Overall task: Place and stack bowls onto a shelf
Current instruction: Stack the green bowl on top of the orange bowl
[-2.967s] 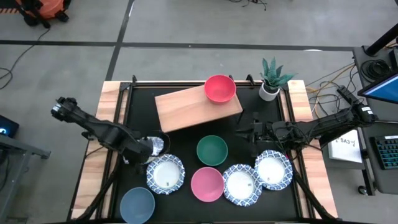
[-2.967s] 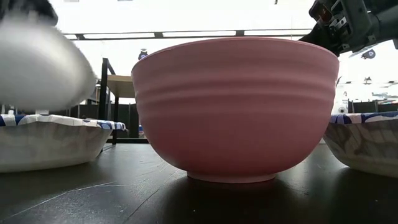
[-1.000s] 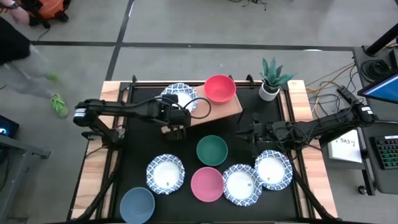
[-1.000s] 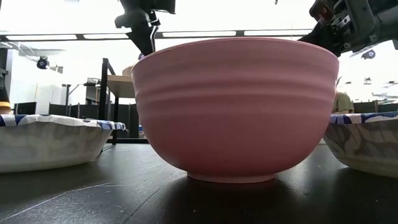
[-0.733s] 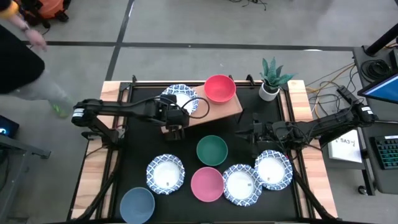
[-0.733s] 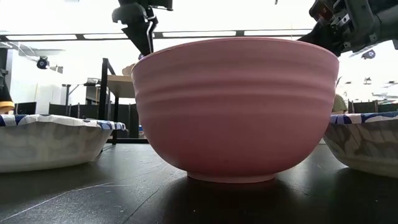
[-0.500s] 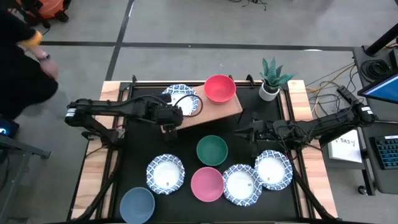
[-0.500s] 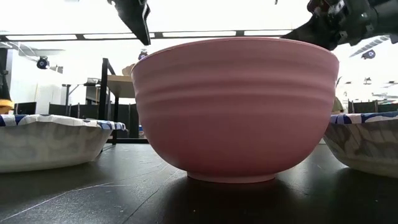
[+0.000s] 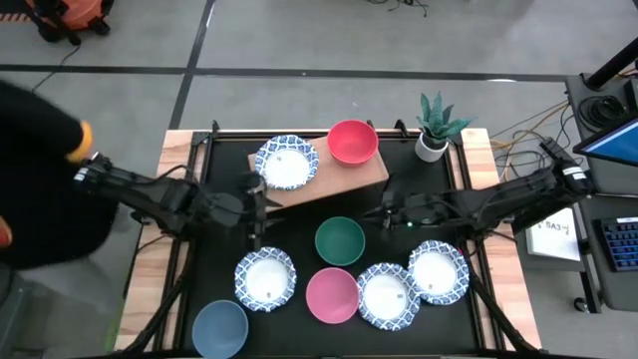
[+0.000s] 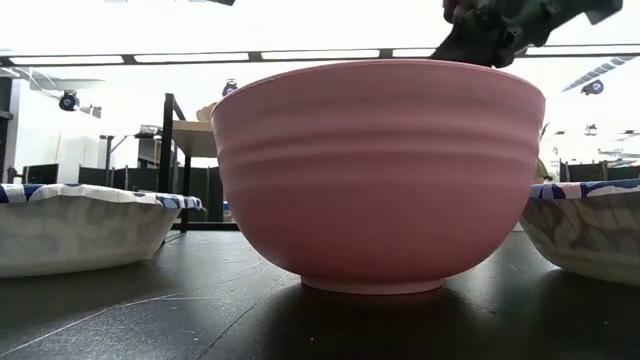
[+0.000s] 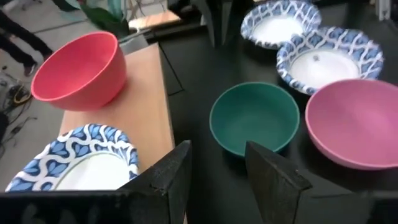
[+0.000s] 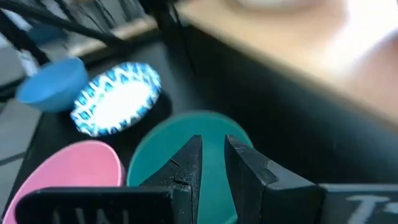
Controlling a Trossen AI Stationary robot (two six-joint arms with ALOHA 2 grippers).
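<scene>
The wooden shelf [image 9: 329,179] stands at the table's far side and carries a white bowl with a blue rim [image 9: 287,163] and a red bowl [image 9: 353,142], both resting on their bases. My left gripper [image 9: 255,221] hangs open just off the shelf's near left corner and holds nothing; its wrist view shows the patterned bowl [image 11: 68,158] and the red bowl [image 11: 78,65]. My right gripper [image 9: 382,211] stands beside the green bowl [image 9: 340,240], its fingers a narrow gap apart [image 12: 212,158] over the green bowl's rim [image 12: 186,127], touching nothing.
On the black table lie a pink bowl [image 9: 332,295], three more blue-rimmed bowls [image 9: 265,278] [image 9: 388,295] [image 9: 439,271] and a blue-grey bowl [image 9: 219,329]. A potted plant [image 9: 436,128] stands at the far right. A person [image 9: 35,199] stands by the table's left edge.
My left gripper has let go of the blue-rimmed bowl, which stays on the shelf, and has drawn back toward the table's near left side. My right gripper has moved toward the table's left, closer to the green bowl. The person has come nearer to the table's left edge.
</scene>
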